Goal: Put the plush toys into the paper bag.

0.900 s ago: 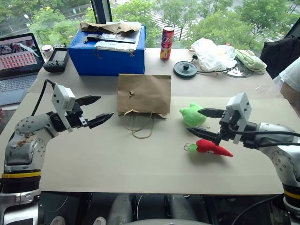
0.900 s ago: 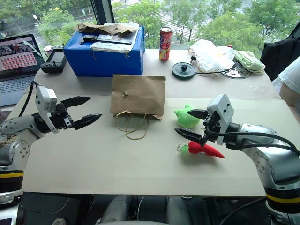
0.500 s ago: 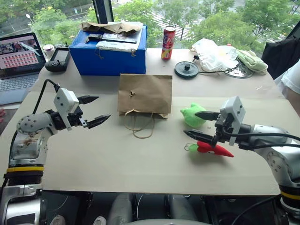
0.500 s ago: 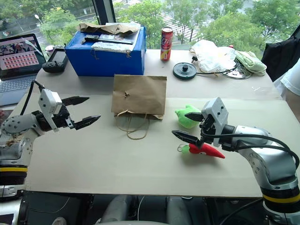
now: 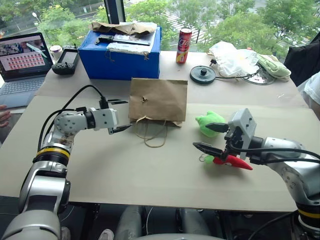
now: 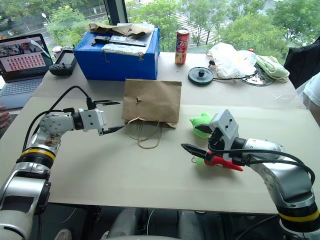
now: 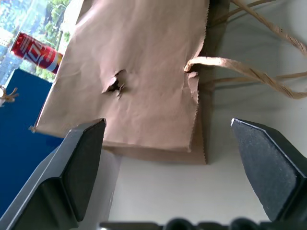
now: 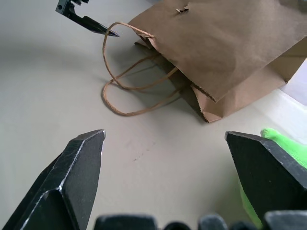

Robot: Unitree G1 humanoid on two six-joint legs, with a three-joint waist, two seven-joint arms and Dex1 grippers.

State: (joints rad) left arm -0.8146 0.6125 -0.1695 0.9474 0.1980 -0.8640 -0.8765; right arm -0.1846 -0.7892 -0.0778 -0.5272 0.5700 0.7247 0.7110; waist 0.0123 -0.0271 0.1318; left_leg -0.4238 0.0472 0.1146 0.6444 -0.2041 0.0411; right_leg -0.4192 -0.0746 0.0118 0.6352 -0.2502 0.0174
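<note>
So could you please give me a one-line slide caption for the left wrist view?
Open left pincer faces the flat paper bag by its twine handles.

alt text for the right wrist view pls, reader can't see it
A brown paper bag lies flat on a beige table, its twine handles looped out from its open mouth toward the camera. The right gripper is open, one black finger on each side, with a bright green plush toy at the frame's edge. The left gripper's fingertips hover by the handles.
</note>
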